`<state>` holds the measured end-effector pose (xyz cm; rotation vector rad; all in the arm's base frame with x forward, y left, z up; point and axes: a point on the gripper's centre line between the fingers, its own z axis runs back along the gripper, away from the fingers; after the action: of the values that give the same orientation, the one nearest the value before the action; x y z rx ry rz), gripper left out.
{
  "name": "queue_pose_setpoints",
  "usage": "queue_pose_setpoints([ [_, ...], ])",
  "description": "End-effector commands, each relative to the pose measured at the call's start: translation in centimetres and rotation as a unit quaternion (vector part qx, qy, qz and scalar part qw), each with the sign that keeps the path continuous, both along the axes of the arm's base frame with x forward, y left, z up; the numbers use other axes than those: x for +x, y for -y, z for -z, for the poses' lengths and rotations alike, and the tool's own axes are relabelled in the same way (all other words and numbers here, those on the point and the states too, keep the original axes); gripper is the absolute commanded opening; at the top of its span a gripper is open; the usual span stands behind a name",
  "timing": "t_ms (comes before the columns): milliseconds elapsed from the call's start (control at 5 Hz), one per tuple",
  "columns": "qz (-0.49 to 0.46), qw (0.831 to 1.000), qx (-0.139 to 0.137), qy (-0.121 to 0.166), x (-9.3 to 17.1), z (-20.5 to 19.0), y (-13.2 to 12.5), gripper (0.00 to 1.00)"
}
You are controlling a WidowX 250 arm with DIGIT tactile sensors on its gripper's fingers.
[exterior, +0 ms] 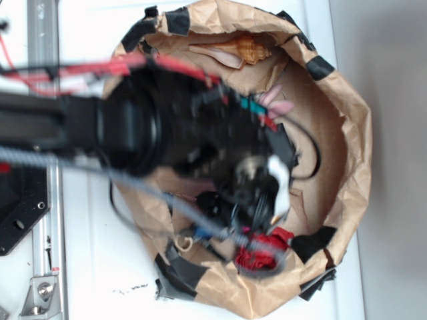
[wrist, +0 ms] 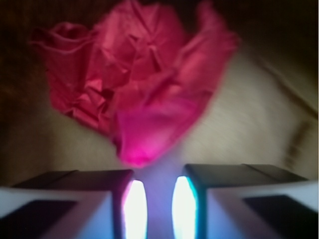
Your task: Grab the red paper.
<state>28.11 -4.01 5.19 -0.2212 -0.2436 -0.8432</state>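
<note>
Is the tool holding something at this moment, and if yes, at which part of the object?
Nothing is held. In the wrist view the tool has a narrow empty gap between its fingers, and the red paper lies ahead of the fingertips, not between them.

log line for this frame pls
target: red paper in brown paper bag | end effector: narrow gap, nothing between fingers, paper just ahead | grasp: not yet

I can read no text, label, brand or number anywhere around me (both views are blurred, and the surfaces I see look plain).
</note>
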Motion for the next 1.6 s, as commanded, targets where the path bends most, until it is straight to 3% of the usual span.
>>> queue_pose_setpoints([
  [0, -0.042, 0.994, -0.07, 0.076, 0.7, -7.4, -3.9, 1.0],
  [200, 0.018, 0.993, -0.077, 0.089, 0.8, -8.0, -2.2, 1.0],
  [800, 0.097, 0.994, -0.035, 0.047, 0.5, -1.4, 2.4, 1.0],
  [1200, 0.092, 0.995, 0.013, 0.019, 0.2, 3.1, 2.8, 1.0],
  [1400, 0.061, 0.998, 0.027, 0.021, -0.3, 3.5, 2.7, 0.0],
])
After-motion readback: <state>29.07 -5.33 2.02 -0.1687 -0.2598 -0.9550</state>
